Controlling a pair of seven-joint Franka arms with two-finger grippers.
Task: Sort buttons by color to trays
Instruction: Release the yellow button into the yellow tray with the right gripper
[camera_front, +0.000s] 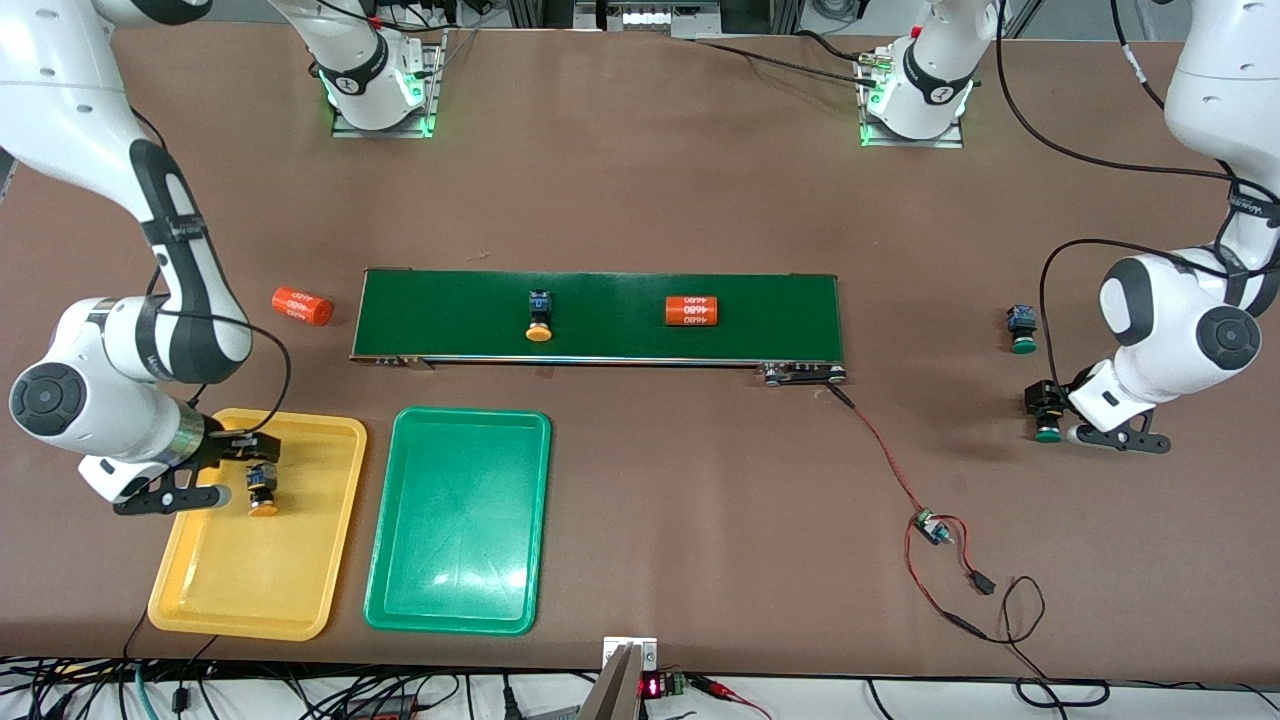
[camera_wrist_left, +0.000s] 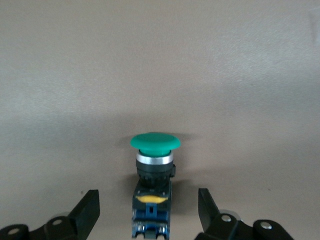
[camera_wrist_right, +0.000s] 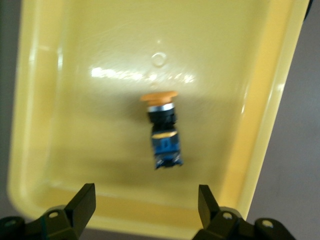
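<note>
The right gripper (camera_front: 232, 470) hangs spread wide over the shallow yellow plastic tray (camera_front: 215, 590), an orange-capped push-button (camera_front: 263, 488) lying loose below — the empty green tray (camera_front: 455, 590) beside it. On the dark-green belt (camera_front: 780, 320): another orange-capped button (camera_front: 539, 316), an orange cylinder (camera_front: 692, 311). The left gripper (camera_front: 1062, 428) straddles a green-capped button (camera_wrist_left: 155, 165), fingers (camera_wrist_left: 86, 210) apart.

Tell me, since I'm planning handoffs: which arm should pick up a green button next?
Left. The left gripper is open around a green-capped button on the table; the right gripper is open over the yellow tray.
</note>
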